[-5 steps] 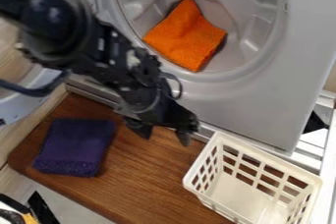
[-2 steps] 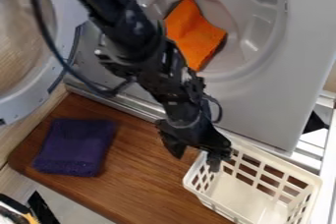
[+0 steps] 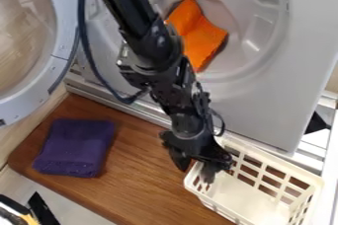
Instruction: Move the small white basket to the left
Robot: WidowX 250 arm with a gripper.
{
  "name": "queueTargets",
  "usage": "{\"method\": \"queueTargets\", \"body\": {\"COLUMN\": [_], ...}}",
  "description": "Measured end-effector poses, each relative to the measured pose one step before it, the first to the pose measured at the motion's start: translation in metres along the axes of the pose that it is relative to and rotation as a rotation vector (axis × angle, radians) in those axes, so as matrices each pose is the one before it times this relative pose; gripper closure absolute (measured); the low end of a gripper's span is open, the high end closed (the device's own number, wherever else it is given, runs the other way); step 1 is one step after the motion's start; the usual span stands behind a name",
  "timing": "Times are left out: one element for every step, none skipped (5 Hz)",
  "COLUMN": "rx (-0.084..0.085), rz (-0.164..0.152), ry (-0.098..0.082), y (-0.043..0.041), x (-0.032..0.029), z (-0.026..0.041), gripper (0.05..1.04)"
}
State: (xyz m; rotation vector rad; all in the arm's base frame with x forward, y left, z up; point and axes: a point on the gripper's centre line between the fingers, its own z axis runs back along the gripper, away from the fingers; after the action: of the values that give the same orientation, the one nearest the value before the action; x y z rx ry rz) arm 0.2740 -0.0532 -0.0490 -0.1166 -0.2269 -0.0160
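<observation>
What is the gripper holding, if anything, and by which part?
Nothing, it seems: the gripper straddles the left rim of the white basket, its fingers apart.

A cloth (image 3: 76, 147) lies on the left of the surface (image 3: 145, 187), with a basket (image 3: 244, 197) at the right and the claw (image 3: 195, 175) at the basket's left side. Behind them stands a machine (image 3: 264, 103), a second cloth (image 3: 205, 36) inside its drum (image 3: 228, 17) and its door (image 3: 63, 31) at left, behind the first cloth.
</observation>
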Motion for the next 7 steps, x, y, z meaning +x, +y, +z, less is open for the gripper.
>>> {"method": "queueTargets", "body": {"rx": [0.0012, 0.0027, 0.0012, -0.0052, -0.0123, -0.0067, -0.0072], "rz": [0.0055, 0.0035, 0.0001, 0.0071, -0.0070, 0.0157, 0.0208], "ry": [-0.0076, 0.0004, -0.0030, -0.0011, -0.0014, -0.0528, -0.0533], "y": [-0.00248, 0.00056, 0.00032, -0.00078, -0.00208, 0.00449, 0.00740], "x": [-0.00070, -0.00080, -0.00072, -0.00037, 0.00014, 0.00226, 0.00331], "z": [-0.00056, -0.00015, 0.00076, 0.00055, 0.00628, 0.02288, 0.02512], "gripper": [0.710, 0.911, 0.968, 0.974, 0.974, 0.984, 0.991]}}
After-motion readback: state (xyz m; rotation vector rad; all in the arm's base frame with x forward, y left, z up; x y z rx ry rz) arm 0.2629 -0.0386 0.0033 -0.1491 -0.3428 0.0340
